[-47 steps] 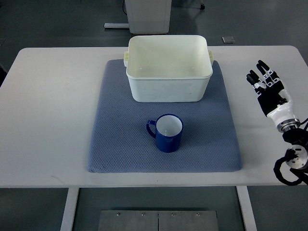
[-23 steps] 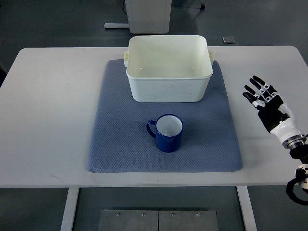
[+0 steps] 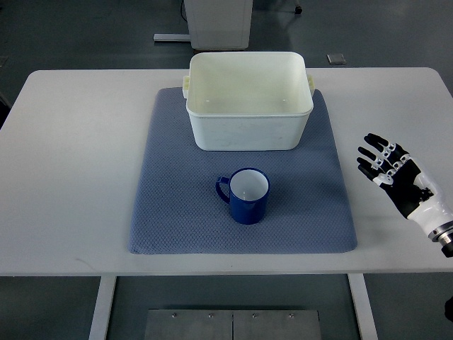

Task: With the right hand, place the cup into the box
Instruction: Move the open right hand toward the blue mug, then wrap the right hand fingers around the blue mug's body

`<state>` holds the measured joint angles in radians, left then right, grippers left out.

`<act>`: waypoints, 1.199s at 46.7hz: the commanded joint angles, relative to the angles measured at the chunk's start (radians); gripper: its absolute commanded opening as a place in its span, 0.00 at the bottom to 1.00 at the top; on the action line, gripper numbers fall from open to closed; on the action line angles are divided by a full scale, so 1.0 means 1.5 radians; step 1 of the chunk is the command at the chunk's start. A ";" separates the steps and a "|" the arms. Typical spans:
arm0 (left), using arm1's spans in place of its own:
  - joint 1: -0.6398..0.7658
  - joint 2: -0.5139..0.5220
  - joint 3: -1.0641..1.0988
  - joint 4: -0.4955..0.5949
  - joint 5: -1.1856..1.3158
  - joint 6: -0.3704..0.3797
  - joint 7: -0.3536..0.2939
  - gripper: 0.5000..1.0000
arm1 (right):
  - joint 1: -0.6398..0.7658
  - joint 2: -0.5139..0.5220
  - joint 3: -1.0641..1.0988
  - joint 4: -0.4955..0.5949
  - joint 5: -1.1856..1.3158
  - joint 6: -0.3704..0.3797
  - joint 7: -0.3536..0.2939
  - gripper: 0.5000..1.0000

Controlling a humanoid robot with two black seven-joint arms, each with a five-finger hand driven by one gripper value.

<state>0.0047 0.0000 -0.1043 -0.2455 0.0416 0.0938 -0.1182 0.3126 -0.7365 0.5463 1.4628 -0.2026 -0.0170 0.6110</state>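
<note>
A dark blue cup [image 3: 245,195] with a white inside stands upright on the blue-grey mat [image 3: 177,205], its handle pointing left. The white box [image 3: 248,99] stands behind it at the mat's far edge, and nothing shows inside it. My right hand [image 3: 380,163] hovers over the bare table to the right of the mat, fingers spread and holding nothing, well apart from the cup. The left arm is out of view.
The white table [image 3: 78,163] extends left and right of the mat. A white cabinet base [image 3: 218,21] stands on the floor beyond the table's far edge. A metal plate [image 3: 233,324] lies on the floor below the near edge.
My right hand has moved toward the table's near edge and slightly left, turning its fingers more toward the mat. The cup and box have not moved.
</note>
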 commanded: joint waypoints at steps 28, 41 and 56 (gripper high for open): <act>0.000 0.000 0.000 0.000 0.000 0.000 0.000 1.00 | 0.042 0.031 -0.074 0.007 -0.237 -0.071 0.000 0.83; 0.001 0.000 0.000 0.000 0.000 0.000 0.000 1.00 | 0.169 0.054 -0.214 0.006 -0.237 -0.155 0.000 0.83; 0.000 0.000 0.000 0.000 0.000 0.000 0.000 1.00 | 0.178 0.068 -0.225 0.006 -0.238 -0.158 0.000 0.83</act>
<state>0.0055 0.0000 -0.1043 -0.2454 0.0414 0.0936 -0.1182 0.5810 -0.6432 0.2104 1.4711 -0.5590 -0.2547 0.6106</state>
